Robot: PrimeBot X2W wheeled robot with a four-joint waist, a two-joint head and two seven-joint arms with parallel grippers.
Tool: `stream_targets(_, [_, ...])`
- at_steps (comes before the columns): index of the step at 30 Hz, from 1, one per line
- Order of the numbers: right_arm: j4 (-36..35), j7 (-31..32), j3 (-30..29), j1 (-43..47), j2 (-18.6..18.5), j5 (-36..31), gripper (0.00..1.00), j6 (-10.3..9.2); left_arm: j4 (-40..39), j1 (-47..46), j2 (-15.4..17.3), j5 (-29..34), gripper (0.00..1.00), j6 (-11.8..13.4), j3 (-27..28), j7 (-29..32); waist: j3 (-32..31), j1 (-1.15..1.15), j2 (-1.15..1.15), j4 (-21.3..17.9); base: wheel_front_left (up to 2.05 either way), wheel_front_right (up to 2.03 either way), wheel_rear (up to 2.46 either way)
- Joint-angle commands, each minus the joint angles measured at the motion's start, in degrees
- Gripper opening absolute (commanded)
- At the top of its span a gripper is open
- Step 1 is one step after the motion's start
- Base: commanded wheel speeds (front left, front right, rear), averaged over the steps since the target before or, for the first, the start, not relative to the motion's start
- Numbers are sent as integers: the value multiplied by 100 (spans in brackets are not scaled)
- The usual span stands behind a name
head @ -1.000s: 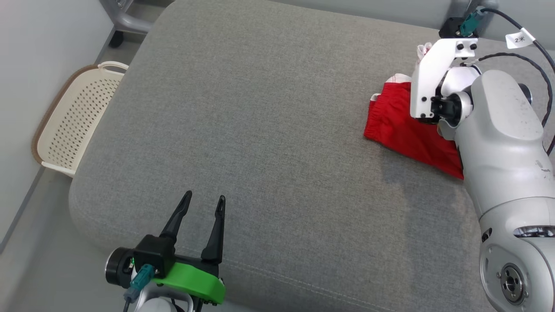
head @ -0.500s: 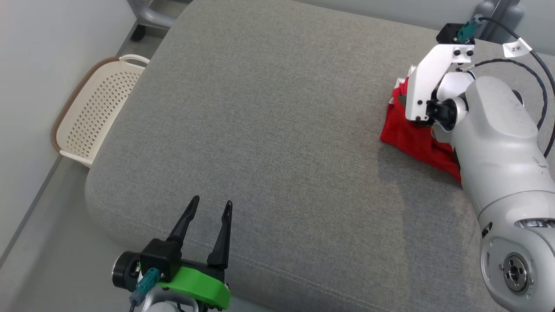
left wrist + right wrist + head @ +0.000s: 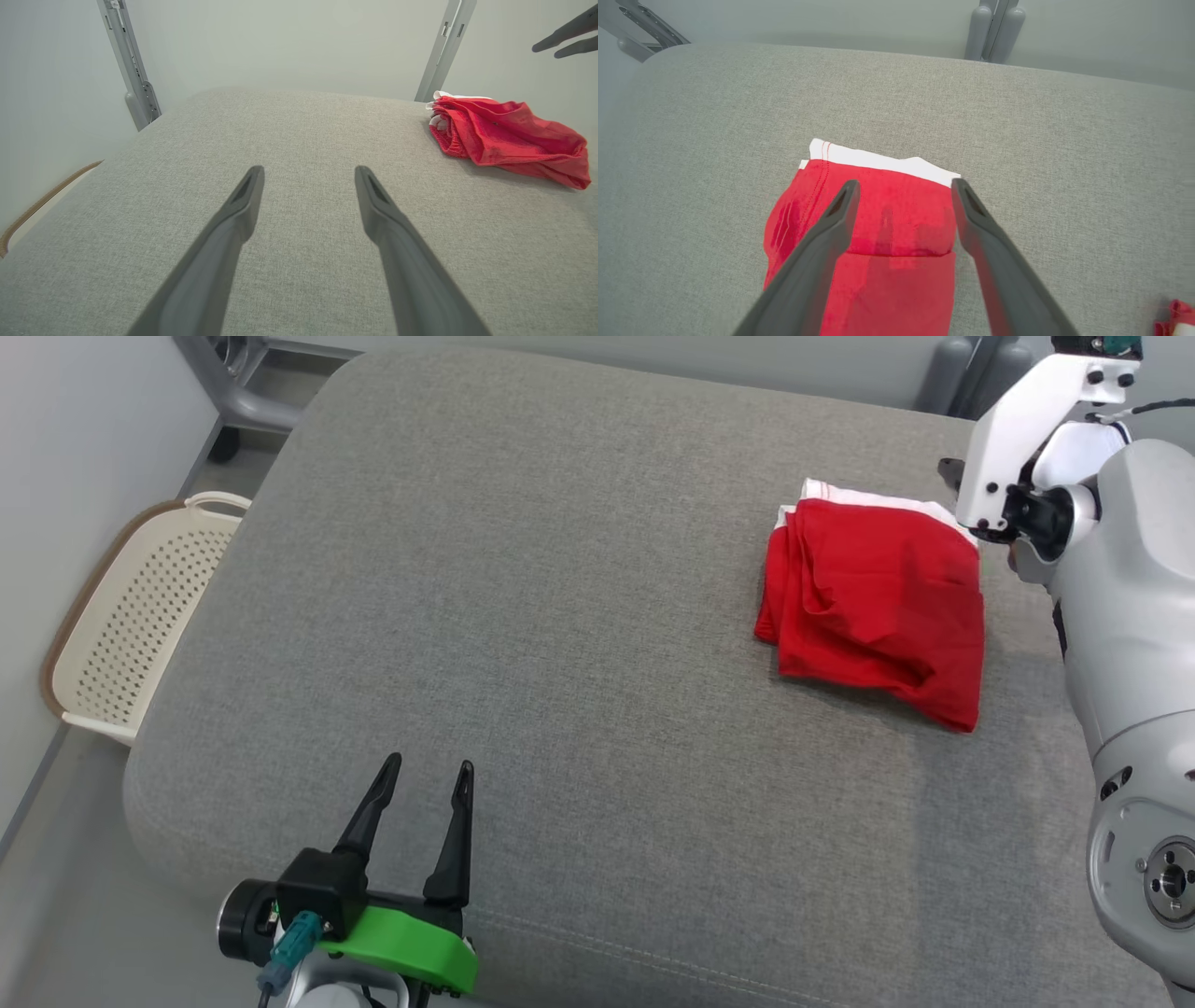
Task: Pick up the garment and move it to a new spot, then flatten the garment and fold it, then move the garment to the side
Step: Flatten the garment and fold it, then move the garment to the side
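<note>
The red garment (image 3: 873,602) lies folded toward two o'clock on the grey cushion (image 3: 560,569), which is probably its set-aside spot. The right hand (image 3: 903,186) hovers over its white-trimmed edge, spread wide and empty. The left hand (image 3: 425,770), equally wide and empty, waits at seven o'clock, clear of the cloth.
</note>
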Motion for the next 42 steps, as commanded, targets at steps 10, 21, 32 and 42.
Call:
stream_targets(10, [-153,-109,-728,845,-236,-202,100,-1,-40,39,8,78,100,-30,97,-15,-104,0,0,-357,0,0,0])
stream_targets(21, [-319,-125,-1248,1036,197,-443,81,-1,5,-80,7,65,100,-68,43,-15,25,0,0,-295,0,0,0])
stream_targets(32, [-439,48,-1824,1156,306,-812,100,-1,17,-80,4,43,100,-67,21,-15,125,0,0,-75,0,0,0])
stream_targets(42, [-550,207,-2448,1146,351,-1245,100,-1,24,-152,5,47,100,-76,-57,-15,327,0,0,65,0,0,0])
